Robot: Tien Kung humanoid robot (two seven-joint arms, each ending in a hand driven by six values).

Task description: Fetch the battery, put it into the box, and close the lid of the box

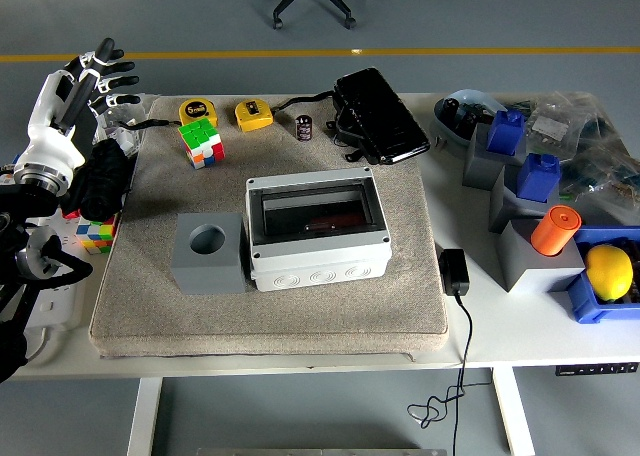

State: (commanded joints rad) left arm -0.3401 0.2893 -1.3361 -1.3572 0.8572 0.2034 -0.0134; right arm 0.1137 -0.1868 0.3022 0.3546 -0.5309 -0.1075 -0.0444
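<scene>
So here's where you stand: the little black cylindrical battery (304, 127) is standing upright on the grey mat (150, 276) near the far edge, between the yellow tape measure (253, 114) and the black case (380, 115). It's well apart from the box, so nothing's in there as far as the task goes.

The grey junction box (317, 228) sits mid-mat with its clear lid (312, 208) lying down over the top. You can see something dark reddish through the lid, but I can't tell what it is. Honestly the lid being down could mean it was never lifted or it's down again, no way to call that from here. Either way, the battery is outside, so that part is clearly left, and the lid will need to be up to get it in.

Your left robot hand (88, 81) is raised off the bench's left edge, fingers spread, holding nothing, and a fair way from the battery. The right one isn't in view at all.

A Rubik's cube (201, 142) stands between that hand and the battery, so mind it.
</scene>
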